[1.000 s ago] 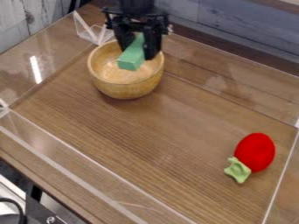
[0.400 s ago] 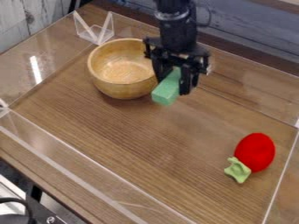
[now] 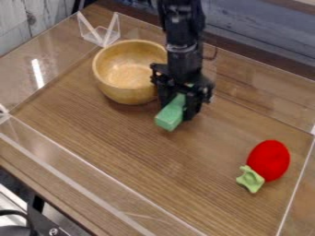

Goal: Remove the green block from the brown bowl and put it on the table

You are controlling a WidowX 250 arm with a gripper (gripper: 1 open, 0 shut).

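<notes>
Gripper (image 3: pixel 180 106) clamped on the green block (image 3: pixel 171 114), fingers pinching its upper end from both sides, pointing straight down. Black arm runs up out of frame above it.

Largest to smallest:

Table (image 3: pixel 147 175): brown wood-grain top, clear acrylic walls round the edges. Glare on the near-left wall and along the back-left.

Brown bowl (image 3: pixel 127 72): round, light wood, thick walls, paler inside. Sits upright on the table's back-left part. Inside looks bare wood. Gripper is just to the bowl's right, near its rim but outside it; can't tell if arm and bowl touch.

Red toy fruit (image 3: pixel 268 158): rounded, bright red, near the right wall toward the front, well apart from bowl and gripper. Pale green leaf (image 3: pixel 251 179) at its lower-left, lying on the tabletop.

Green block: small elongated bar, mid-green, matte. Out of the bowl, on the bowl's right and a bit nearer the camera. Held slightly tilted, lower end toward lower-left. Lower end is right down at the tabletop w/ a dark shadow beneath; can't tell if it actually rests on the wood or sits just above. Top end partly hidden betw. the black fingers.
</notes>
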